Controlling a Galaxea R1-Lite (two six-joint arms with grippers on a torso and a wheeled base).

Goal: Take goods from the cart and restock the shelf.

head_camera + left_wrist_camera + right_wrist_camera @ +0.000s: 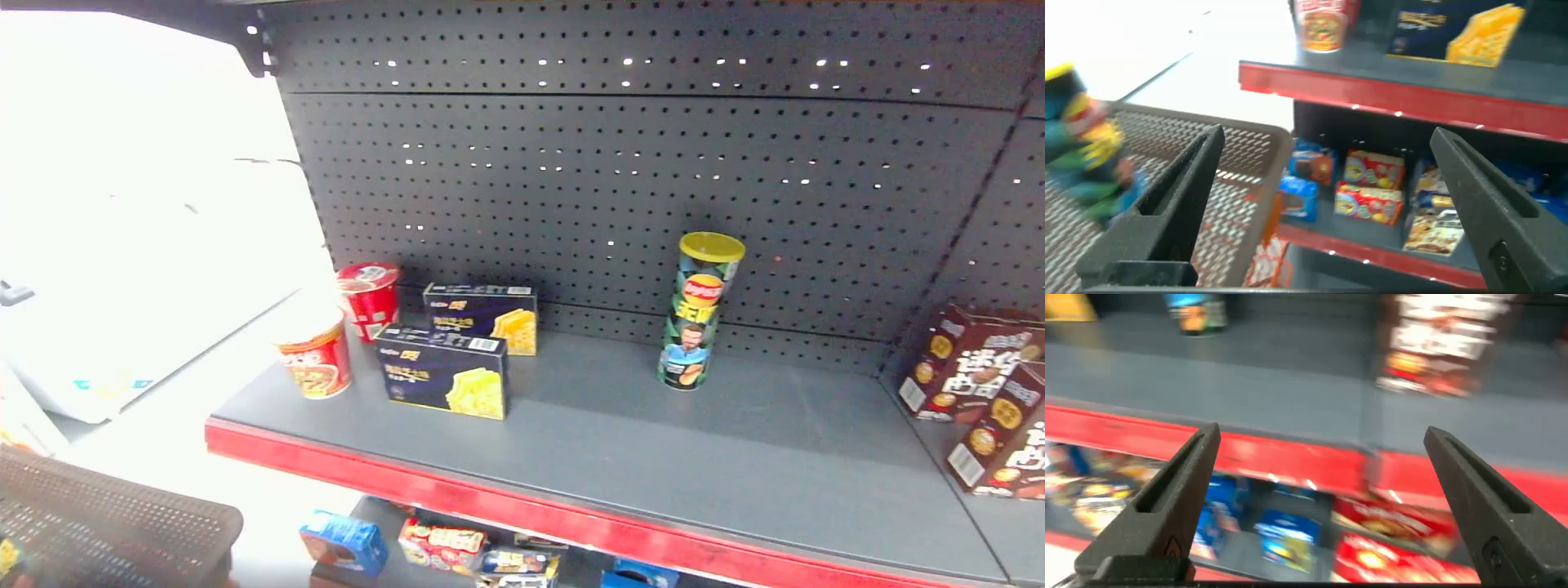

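We found the grey metal shelf (735, 457) thinly stocked; left gripper (1327, 137) and right gripper (1323, 434) gaped empty; brown mesh cart (1249, 153) seemingly held goods.

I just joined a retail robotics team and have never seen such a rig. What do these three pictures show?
A two-armed robot stands before a shop shelf. The large picture comes from its head camera: the shelf holds two cup noodles, two dark boxes, a yellow-lidded chip can and brown boxes. The other two come from wrist cameras. Each shows its arm's end effector, two dark fingers spread open, holding nothing: the left end effector near the mesh cart, the right end effector facing the shelf's red edge.
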